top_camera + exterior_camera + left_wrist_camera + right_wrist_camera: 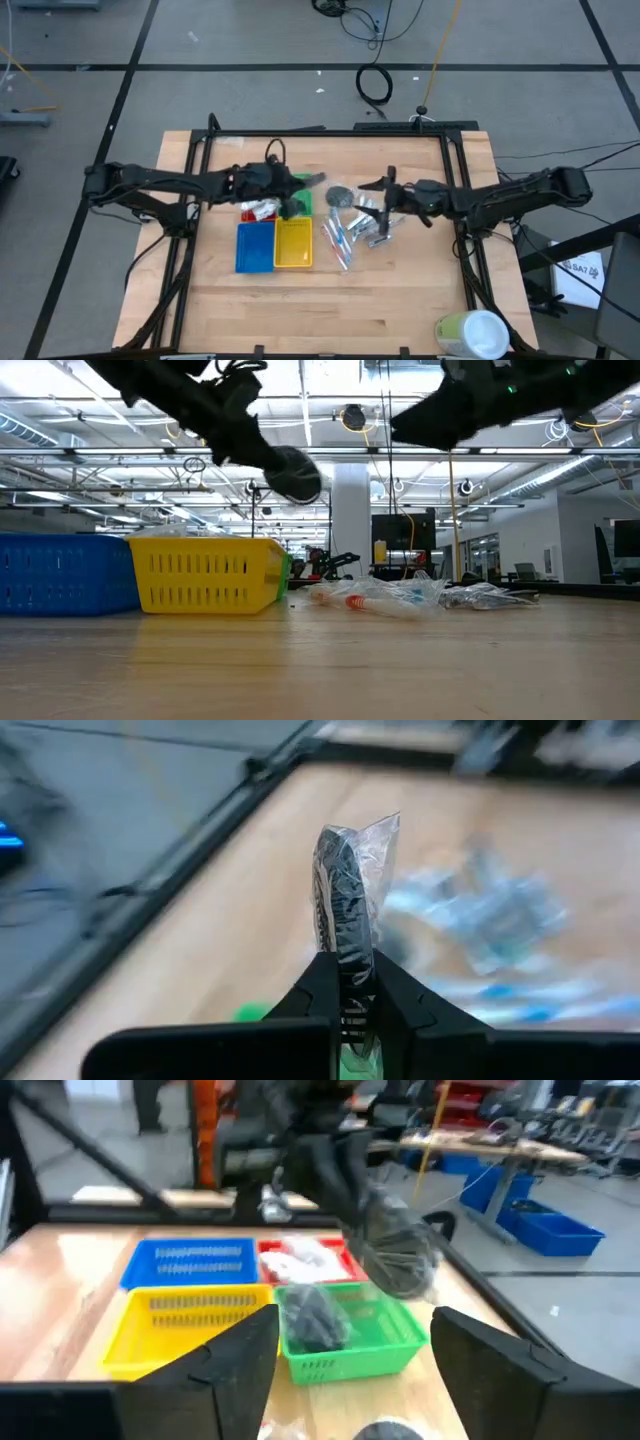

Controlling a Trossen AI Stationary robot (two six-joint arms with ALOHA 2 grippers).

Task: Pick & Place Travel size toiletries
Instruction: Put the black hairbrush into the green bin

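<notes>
My left gripper [355,1010] is shut on a round dark grey disc in a clear wrapper [345,890]. It holds the disc in the air above the green tray [395,1335], as the low view [293,473] and the right wrist view [395,1245] show. Another dark disc [315,1315] lies in the green tray. Slim tubes and packets [355,228] lie in a loose pile on the table, with one dark disc [340,196] at its far side. My right gripper [355,1370] is open and empty above this pile [383,205]. My left gripper pinches the wrapped disc by its lower edge [352,982] between its two fingers, one on each flat face. The disc stands on edge beyond the fingertips, lifted clear of the trays, and the wrapper's loose end [380,830] sticks out past it.
Four trays stand together left of centre: red [258,210] and green [300,200] behind, blue [255,247] and yellow [293,244] in front. White packets [305,1260] lie in the red tray. A large pale green and white cylinder [470,335] lies at the near right corner.
</notes>
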